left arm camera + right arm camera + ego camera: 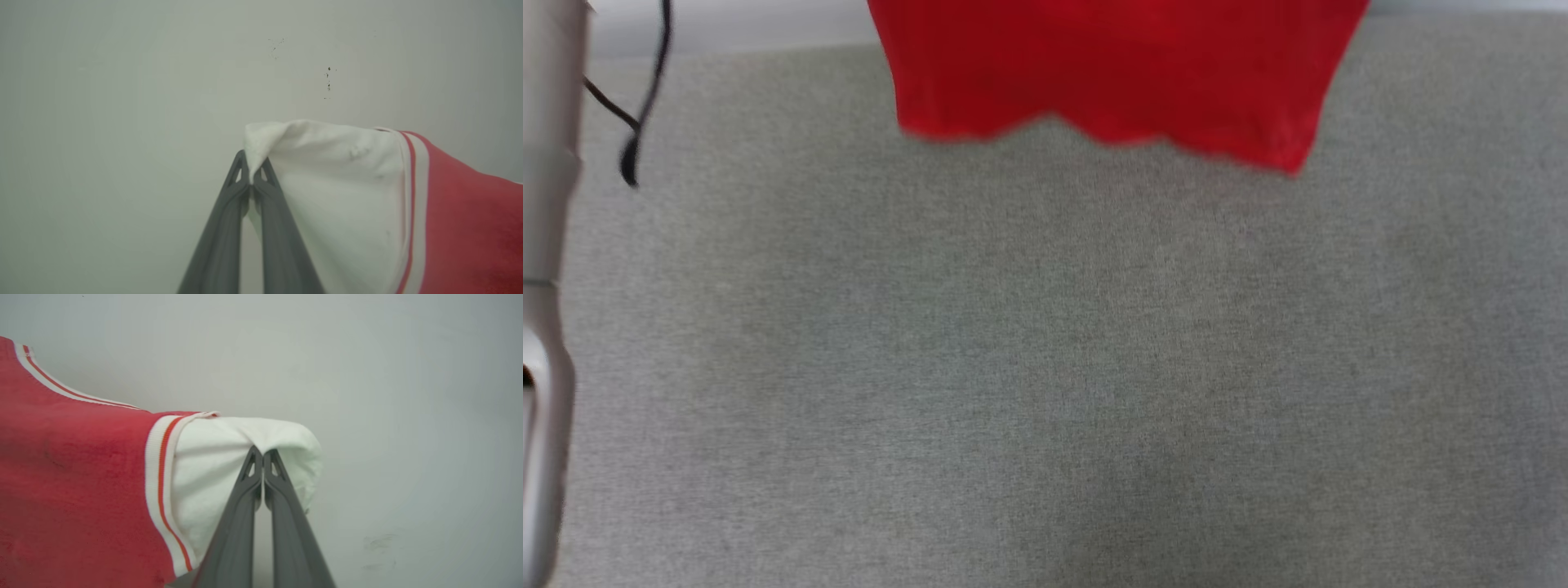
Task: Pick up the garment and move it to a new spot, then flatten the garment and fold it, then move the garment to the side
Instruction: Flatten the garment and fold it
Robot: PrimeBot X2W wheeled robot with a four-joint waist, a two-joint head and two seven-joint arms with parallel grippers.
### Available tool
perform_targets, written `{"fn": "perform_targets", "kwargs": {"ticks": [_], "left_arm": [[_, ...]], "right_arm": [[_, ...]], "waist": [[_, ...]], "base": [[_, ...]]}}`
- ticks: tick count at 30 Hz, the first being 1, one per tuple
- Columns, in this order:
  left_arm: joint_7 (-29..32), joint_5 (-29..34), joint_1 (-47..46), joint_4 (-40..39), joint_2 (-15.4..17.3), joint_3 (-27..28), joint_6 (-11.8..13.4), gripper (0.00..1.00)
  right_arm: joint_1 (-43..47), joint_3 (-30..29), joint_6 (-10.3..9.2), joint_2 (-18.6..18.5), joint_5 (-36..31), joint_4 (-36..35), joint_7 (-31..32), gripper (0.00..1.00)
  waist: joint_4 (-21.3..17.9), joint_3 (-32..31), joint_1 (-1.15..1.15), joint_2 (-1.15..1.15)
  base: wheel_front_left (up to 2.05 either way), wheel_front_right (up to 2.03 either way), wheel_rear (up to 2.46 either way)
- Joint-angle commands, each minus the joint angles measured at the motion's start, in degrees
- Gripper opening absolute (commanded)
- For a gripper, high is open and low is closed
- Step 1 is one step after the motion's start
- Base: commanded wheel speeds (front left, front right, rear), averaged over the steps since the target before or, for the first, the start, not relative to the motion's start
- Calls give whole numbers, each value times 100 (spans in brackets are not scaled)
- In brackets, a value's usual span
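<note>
Garment: the red jersey shirt point(1119, 73) hangs at the top middle of the head view, held up by both sleeves and spread wide.
Hem: the wavy bottom edge point(1094, 131) hangs over the far part of the grey surface point(1045, 367). It looks blurry, and I cannot tell if it touches.
Left gripper point(253, 165): its jaws are pressed together on a pinch of the white sleeve point(339, 183), close to the sleeve's edge.
Right gripper point(262, 457): its jaws are pressed together on the other white sleeve point(212, 465), and the cloth puffs up over the tips.
Trim: a red and white stripe point(412, 204) runs where the white sleeve meets the red cloth. The right wrist view shows the same kind of stripe point(161, 477).
Wall: a plain pale wall point(122, 81) is behind both grippers, with a few small dark specks point(328, 79).
Arm: a pale grey arm point(543, 245) runs down the left edge of the head view.
Cable: a thin black cable point(645, 98) hangs beside that arm.
</note>
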Motion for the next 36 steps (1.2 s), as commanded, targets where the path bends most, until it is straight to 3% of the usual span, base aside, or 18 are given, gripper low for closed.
{"fn": "perform_targets", "kwargs": {"ticks": [1, 11, 21, 29, 36], "left_arm": [[-78, 29, -143, 35, 46, 28, -13, 0], [-338, 92, -1054, 430, 16, 29, -137, 0], [-462, -110, -879, 918, -97, 114, -288, 0], [-550, -283, -227, 1082, -199, 225, -503, 0], [-573, -297, 1247, 524, -254, 462, -633, 0]], "right_arm": [[-169, 28, -4, 34, -34, 62, -117, 0], [-1256, 581, -4, 67, 104, 697, -1018, 0], [-1510, 1233, -4, 254, 515, 1466, -1448, 0], [-1097, 1650, -4, 182, 989, 1869, -1576, 0], [201, 1962, -4, -51, 1536, 1582, -1853, 0]], "waist": [[-74, 239, -1, 0], [-133, 1071, -1, 0], [-133, 1668, -1, 0], [-64, 1487, -1, 0], [50, 766, -1, 0]], "base": [[0, 0, 0], [0, 0, 0], [0, 0, 0], [0, 0, 0], [0, 0, 0]]}}
